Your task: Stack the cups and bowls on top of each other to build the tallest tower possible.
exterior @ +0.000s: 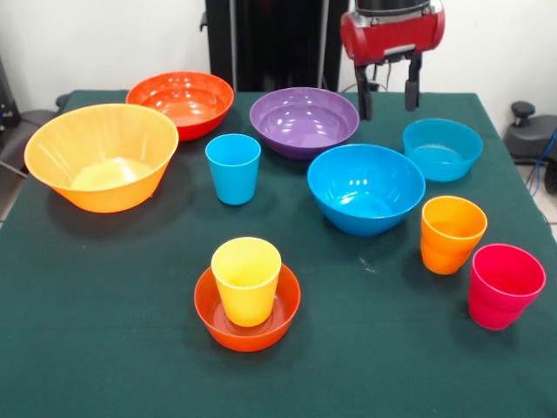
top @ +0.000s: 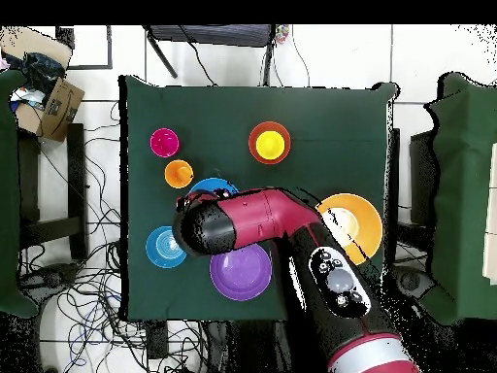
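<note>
My gripper (exterior: 388, 96) is open and empty, hanging above the table's far side between the purple bowl (exterior: 304, 120) and the small teal-blue bowl (exterior: 442, 148). The yellow cup (exterior: 246, 280) stands upright in the small red-orange bowl (exterior: 248, 337) at the front; this is the only stack. The blue cup (exterior: 233, 168), orange cup (exterior: 451, 233) and pinkish red cup (exterior: 503, 286) stand singly. The large blue bowl (exterior: 365, 187), large light orange bowl (exterior: 100, 157) and medium red-orange bowl (exterior: 183, 103) sit apart. In the overhead view my arm (top: 262, 219) hides the blue cup.
The green table (exterior: 104, 348) has open cloth along its front left. Black equipment stands behind the far edge. In the overhead view, cables, a cardboard box (top: 53, 105) and other green tables surround it.
</note>
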{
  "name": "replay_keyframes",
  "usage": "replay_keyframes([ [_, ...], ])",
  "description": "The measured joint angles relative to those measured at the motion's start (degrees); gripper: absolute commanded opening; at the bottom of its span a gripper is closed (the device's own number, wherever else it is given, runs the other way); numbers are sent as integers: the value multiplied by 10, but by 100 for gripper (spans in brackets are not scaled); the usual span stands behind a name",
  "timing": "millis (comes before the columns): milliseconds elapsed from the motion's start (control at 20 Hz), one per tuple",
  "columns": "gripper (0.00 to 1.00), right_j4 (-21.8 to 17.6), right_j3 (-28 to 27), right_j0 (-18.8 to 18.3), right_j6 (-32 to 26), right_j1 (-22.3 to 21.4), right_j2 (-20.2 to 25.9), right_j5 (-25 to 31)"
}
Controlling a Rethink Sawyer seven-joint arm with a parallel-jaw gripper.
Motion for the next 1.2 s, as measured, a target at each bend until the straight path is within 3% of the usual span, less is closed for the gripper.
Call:
replay_keyframes([
  [300,100,14,1,-6,0,-13,-14,13],
  [700,100,49,1,-9,15,-27,-86,17],
  [1200,100,75,-19,-8,112,8,-188,15],
])
